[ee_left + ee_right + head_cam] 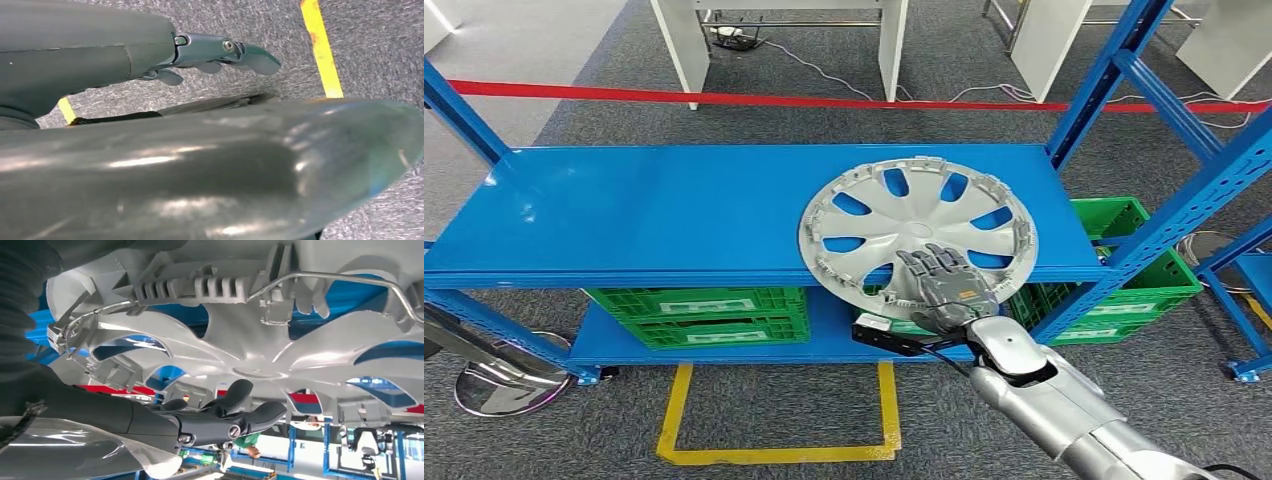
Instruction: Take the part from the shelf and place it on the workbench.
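Note:
The part is a silver hubcap (919,215), lying ribbed side up on the right half of the blue shelf's top board (644,210), its near rim jutting past the front edge. My right hand (944,280) is open over that near rim. In the right wrist view the dark fingers (235,412) lie along the hubcap's clipped inner face (240,340). My left hand (210,55) hangs over grey carpet, holding nothing.
Blue uprights (1114,70) rise at the shelf's right end. Green crates (704,310) (1144,270) sit on the lower board. Yellow tape (774,452) marks the carpet in front; a red line (724,97) and white stands lie behind.

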You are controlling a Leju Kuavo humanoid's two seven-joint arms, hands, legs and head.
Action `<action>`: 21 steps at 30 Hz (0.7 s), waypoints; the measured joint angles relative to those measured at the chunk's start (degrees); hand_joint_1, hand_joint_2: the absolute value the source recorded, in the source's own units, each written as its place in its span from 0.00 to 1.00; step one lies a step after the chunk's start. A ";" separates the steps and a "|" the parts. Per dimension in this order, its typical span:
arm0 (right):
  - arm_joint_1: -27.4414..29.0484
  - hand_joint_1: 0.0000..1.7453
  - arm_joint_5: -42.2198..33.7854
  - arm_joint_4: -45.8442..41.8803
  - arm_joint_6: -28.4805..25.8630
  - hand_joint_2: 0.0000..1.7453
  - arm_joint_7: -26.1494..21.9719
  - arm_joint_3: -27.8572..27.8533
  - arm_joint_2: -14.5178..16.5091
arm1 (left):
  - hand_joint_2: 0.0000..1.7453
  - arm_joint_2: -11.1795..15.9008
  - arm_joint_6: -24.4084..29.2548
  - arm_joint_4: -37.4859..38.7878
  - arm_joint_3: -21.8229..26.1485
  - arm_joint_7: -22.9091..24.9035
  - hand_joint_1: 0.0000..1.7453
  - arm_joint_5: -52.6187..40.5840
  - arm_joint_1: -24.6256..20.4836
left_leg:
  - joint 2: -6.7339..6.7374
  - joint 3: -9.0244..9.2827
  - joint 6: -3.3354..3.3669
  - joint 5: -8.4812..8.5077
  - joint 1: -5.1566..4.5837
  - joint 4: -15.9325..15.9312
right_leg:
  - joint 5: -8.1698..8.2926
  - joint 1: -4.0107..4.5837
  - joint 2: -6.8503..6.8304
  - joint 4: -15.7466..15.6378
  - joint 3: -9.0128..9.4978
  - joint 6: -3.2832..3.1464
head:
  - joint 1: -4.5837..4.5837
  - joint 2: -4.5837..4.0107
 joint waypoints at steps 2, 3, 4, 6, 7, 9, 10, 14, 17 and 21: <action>0.01 0.00 0.15 -0.19 -0.30 1.00 -0.24 0.00 0.00 | 0.00 -0.01 0.00 0.03 -0.01 -0.37 0.00 0.43 -0.05 | 0.00 0.00 0.00 0.00 0.00 0.00 | 0.00 0.00 0.00 0.00 -0.01 0.00 | 0.00 0.00; 0.01 0.00 0.25 -0.31 -0.44 1.00 -0.33 0.00 0.00 | 0.00 -0.01 0.00 0.05 -0.02 -0.54 0.00 0.64 -0.09 | 0.00 0.00 0.00 0.00 0.00 0.00 | 0.00 0.00 0.00 0.00 -0.02 0.00 | 0.00 0.00; 0.01 0.00 0.33 -0.44 -0.59 1.00 -0.40 0.00 0.00 | 0.00 -0.01 0.00 0.07 -0.03 -0.70 0.00 0.81 -0.12 | 0.00 0.00 0.00 0.00 0.00 0.00 | 0.00 0.00 0.01 0.00 -0.02 0.00 | 0.00 0.00; 0.01 0.00 0.55 -0.72 -0.88 1.00 -0.49 0.01 -0.01 | 0.00 -0.02 0.00 0.10 -0.05 -0.91 0.00 1.03 -0.18 | 0.00 0.00 0.00 0.00 0.00 0.00 | 0.00 0.00 0.01 0.00 -0.03 0.00 | 0.00 0.00; 0.01 0.00 0.67 -0.85 -1.00 1.00 -0.52 0.01 -0.02 | 0.00 -0.02 0.00 0.11 -0.07 -0.98 0.00 1.08 -0.21 | 0.00 0.01 0.00 0.00 0.00 0.00 | 0.00 0.00 0.01 0.00 -0.03 0.00 | 0.00 0.00; 0.05 0.00 0.81 -1.13 -1.29 1.00 -0.58 0.00 -0.02 | 0.00 -0.03 0.00 0.13 -0.08 -1.12 0.00 1.20 -0.26 | 0.00 0.01 0.00 0.00 0.00 0.00 | 0.00 0.00 0.01 0.00 -0.03 0.00 | 0.00 0.00; 0.08 0.00 0.82 -1.26 -1.48 1.00 -0.63 0.00 -0.02 | 0.00 -0.03 0.00 0.14 -0.08 -1.17 0.00 1.29 -0.29 | 0.00 0.01 0.00 0.00 0.00 0.00 | 0.00 0.00 0.01 0.00 -0.03 0.00 | 0.00 0.00; 0.32 0.00 0.60 -2.05 -3.03 1.00 -1.15 0.00 -0.02 | 0.00 -0.06 0.00 0.21 -0.10 -1.45 0.00 1.57 -0.35 | 0.01 0.00 0.00 0.00 0.00 0.00 | 0.00 0.00 0.01 0.00 -0.02 0.00 | 0.00 0.00; 0.63 0.00 0.37 -3.03 -4.15 1.00 -1.76 0.00 -0.02 | 0.00 -0.13 0.00 0.34 -0.11 -1.70 0.00 1.71 -0.39 | 0.01 0.00 0.00 0.00 0.00 0.00 | 0.00 0.00 0.01 0.00 -0.03 0.00 | 0.01 0.00; 0.90 0.00 -0.34 -4.87 -5.13 1.00 -2.77 0.00 -0.02 | 0.00 -0.16 0.00 0.56 -0.15 -2.31 0.00 2.38 -0.50 | 0.01 -0.01 0.00 0.00 0.00 0.00 | 0.00 0.00 0.02 0.00 -0.05 0.00 | 0.00 0.00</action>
